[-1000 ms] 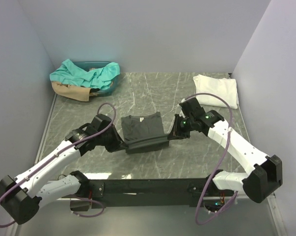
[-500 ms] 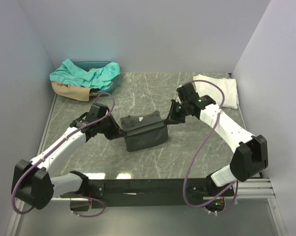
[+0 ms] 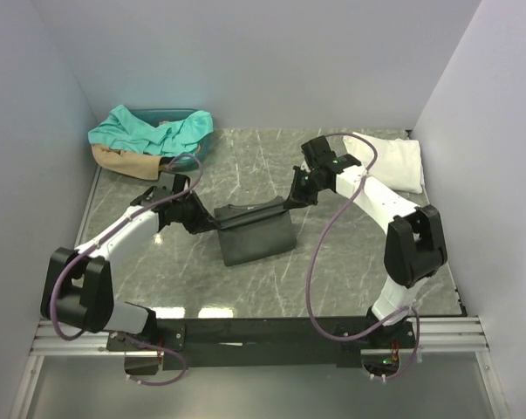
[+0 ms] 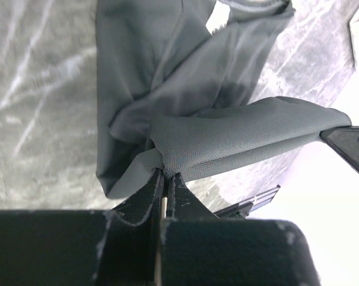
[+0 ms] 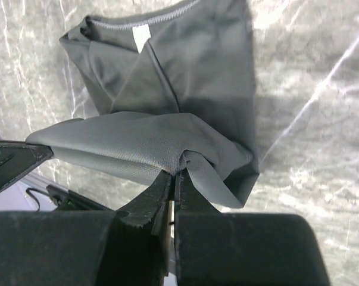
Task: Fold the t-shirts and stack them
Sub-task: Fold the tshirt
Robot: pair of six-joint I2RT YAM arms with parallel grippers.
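In the middle of the surface (image 3: 350, 262), seen from above, lies the dark grey t-shirt (image 3: 256, 240). The left pincer (image 3: 212, 221) and the right pincer (image 3: 289, 199) each hold one end of its edge, lifted up over the rest of the shirt. The white t-shirt (image 3: 386, 160) lies in the far right corner. The teal t-shirt (image 3: 149, 129) and the tan t-shirt (image 3: 123, 163) are heaped in the far left corner.

In the left wrist view, the fingers (image 4: 146, 193) are pressed tight on a little bit of grey cloth. The lifted edge stretches across to the other arm.

In the right wrist view, that pincer also bites tight on the cloth. The neck label (image 5: 141, 37) shows beyond it.

Each bite looks small, so I think the cloth could slip out if the arms pull apart too hard. If one arm goes further than the other, the fold could come out crooked.
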